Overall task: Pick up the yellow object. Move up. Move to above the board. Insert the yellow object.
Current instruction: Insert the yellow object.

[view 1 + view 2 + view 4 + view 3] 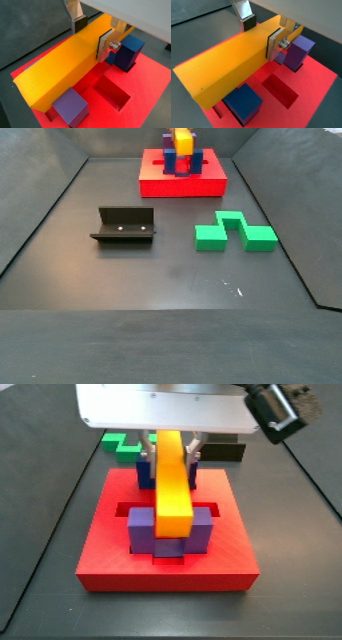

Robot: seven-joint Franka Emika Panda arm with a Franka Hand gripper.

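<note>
The yellow object (63, 62) is a long yellow-orange bar lying level over the red board (150, 85), along its central channel. It runs between the blue and purple posts (130, 50) in both wrist views (228, 62). My gripper (91, 40) straddles the bar's middle with one dark pad against each long side, also in a wrist view (261, 39). In a side view the bar (173, 479) lies between the near purple posts (140, 529), its near end just above the board (167, 569). It does not rest in the channel. The bar (183, 143) and board (201, 186) stand far back.
A green block (237, 232) and the dark fixture (124, 226) sit on the grey floor in front of the board. A black block (225, 452) lies behind the board, next to the green block (124, 444). An open oblong recess (113, 92) shows in the board beside the bar.
</note>
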